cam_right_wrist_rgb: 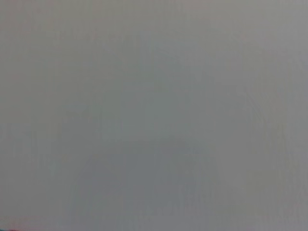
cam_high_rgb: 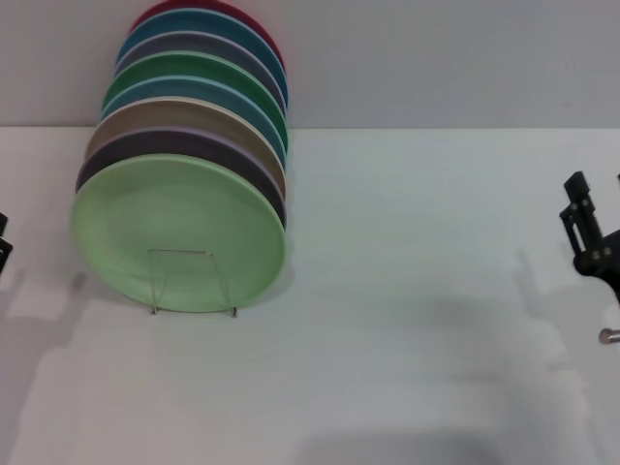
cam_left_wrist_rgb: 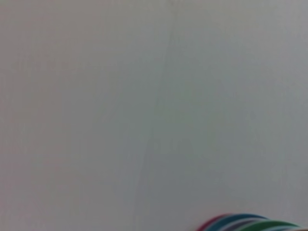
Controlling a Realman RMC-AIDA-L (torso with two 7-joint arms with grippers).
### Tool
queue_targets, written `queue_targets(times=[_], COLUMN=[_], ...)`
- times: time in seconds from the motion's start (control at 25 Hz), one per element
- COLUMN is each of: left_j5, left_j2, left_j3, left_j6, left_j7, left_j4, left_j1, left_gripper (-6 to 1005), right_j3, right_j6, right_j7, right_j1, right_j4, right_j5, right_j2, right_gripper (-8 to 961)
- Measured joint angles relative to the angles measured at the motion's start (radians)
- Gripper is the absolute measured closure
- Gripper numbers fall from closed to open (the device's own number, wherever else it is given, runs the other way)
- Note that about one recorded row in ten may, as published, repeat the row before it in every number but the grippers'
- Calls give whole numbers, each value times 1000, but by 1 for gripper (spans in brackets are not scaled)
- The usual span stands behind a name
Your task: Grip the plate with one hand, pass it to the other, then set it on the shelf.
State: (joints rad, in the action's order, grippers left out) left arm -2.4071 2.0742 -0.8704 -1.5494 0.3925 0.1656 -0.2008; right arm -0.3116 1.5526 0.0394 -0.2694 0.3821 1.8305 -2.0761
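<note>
i see the plate (cam_high_rgb: 179, 231) already upright at the front of the shelf (cam_high_rgb: 192, 283) near the tabletop's (cam_high_rgb: 417, 291) far-left corner, the left end effector (cam_high_rgb: 3, 242) and right end effector (cam_high_rgb: 588, 232) apart at the edges, grip i cannot tell, so any nudge risks toppling the stack.

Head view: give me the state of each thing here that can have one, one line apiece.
pale green plate: upright on edge at the front of the row, behind the rack's front loop, held by no gripper.
wire rack: standing on the white table, filled with a row of plates.
other plates: upright on edge, lined up behind the pale green plate.
left gripper: at the left edge, not on the plate; grip otherwise can't be told.
right gripper: at the right edge, not on the plate; grip otherwise can't be told.
</note>
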Motion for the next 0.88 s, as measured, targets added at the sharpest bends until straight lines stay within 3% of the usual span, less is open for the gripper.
queue_targets(times=[0.36, 0.88], left_j5=[1, 0], left_j2=[-1, -1], left_j3=[-57, -85], left_j6=[21, 45], left_j7=[-12, -65], left_j4=[14, 16], left_j1=[-9, -14], left_gripper=[214, 216], right_j3=[-43, -90], right_j6=[-46, -60], right_j7=[-48, -49], right_j1=[-60, -73], right_j4=[-84, -102], right_j5=[-6, -13], right_j2=[-4, -4], right_gripper=[378, 367])
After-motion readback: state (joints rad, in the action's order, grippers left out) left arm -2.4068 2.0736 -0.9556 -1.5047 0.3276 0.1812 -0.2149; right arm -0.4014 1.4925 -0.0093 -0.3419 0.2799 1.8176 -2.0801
